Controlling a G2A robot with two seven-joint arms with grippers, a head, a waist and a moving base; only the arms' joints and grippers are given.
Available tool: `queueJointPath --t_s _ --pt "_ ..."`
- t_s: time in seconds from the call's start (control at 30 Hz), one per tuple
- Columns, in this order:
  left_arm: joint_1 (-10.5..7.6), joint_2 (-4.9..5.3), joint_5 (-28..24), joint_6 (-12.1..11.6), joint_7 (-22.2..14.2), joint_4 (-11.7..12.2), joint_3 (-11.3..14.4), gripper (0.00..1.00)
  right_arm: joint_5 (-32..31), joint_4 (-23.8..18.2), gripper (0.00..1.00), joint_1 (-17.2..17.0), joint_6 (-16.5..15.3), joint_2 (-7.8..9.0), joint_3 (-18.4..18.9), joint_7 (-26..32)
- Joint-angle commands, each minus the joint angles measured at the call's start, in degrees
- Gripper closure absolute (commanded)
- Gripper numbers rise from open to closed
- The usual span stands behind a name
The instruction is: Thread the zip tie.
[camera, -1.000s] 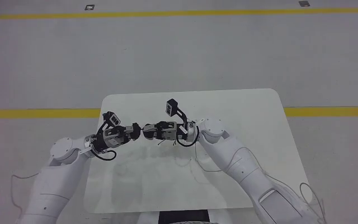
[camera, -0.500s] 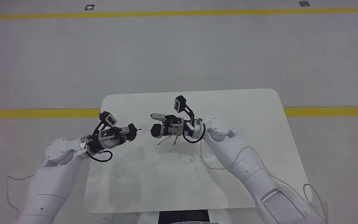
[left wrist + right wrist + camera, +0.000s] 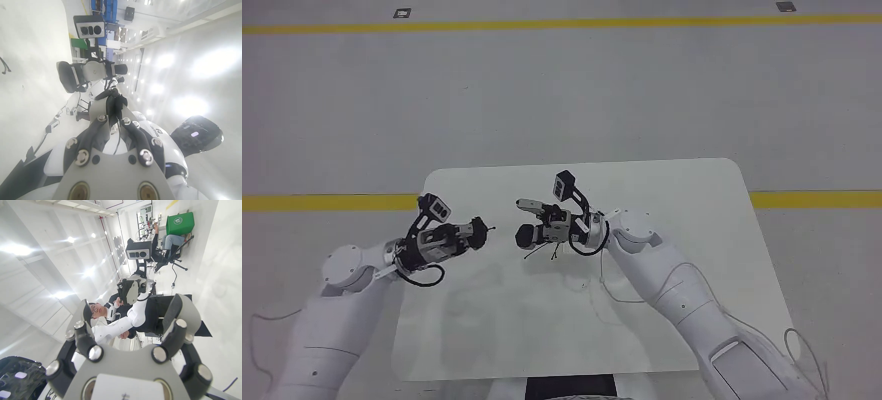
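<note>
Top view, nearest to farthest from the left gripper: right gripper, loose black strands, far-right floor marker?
From the left gripper:
1. Right gripper, facing it across a gap.
2. Loose black strands, on the table beneath that gripper.
3. Floor marker, far right, beyond the table.

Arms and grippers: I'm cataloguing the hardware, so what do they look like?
Left arm and right arm: smooth white shells, black cables looped near the wrists. Left gripper and right gripper: grey fingers with black pads, black links, silver pins.
</note>
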Motion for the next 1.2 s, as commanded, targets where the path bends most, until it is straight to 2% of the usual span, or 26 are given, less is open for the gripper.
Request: queueJointPath --t_s 0.0,0.2,0.33,0.7,0.8,0.87,0.93,1.07,1.17 --pt "0.16 0.00 -1.41 -2.54 -1.35 1.77 -0.56 1.00 0.00 0.00 0.00 0.00 0.00 0.00 0.00 0.00" --pt "-0.55 0.06 -2.82 -8.30 -5.85 7.18 -1.30 1.00 0.00 0.00 0.00 0.00 0.00 0.00 0.00 0.00" --pt "-1.59 0.08 -5.65 -10.70 -6.22 10.50 -1.12 1.00 0.00 0.00 0.00 0.00 0.00 0.00 0.00 0.00" --pt "-1.97 0.14 -6.61 -10.70 -6.22 10.62 -1.55 1.00 0.00 0.00 0.00 0.00 0.00 0.00 0.00 0.00" --pt "-1.97 0.14 -6.61 -10.70 -6.22 10.62 -1.55 1.00 -6.26 -2.67 0.00 -0.06 -1.80 0.65 0.39 -3.26" --pt "-1.97 0.14 -6.61 -10.70 -6.22 10.62 -1.55 1.00 -12.49 -4.48 0.00 -0.01 -1.68 1.30 0.48 -4.91" --pt "-1.97 0.14 -6.61 -10.70 -6.22 10.62 -1.55 1.00 -21.01 -7.02 0.00 0.18 0.98 2.08 0.23 -7.48" --pt "-1.97 0.14 -6.61 -10.70 -6.22 10.62 -1.55 1.00 -30.26 -11.68 0.00 -0.64 5.55 3.07 -0.24 -9.24" --pt "-1.97 0.14 -6.61 -10.70 -6.22 10.62 -1.55 1.00 -36.58 -14.29 0.00 -0.77 7.31 3.57 -1.41 -9.10"
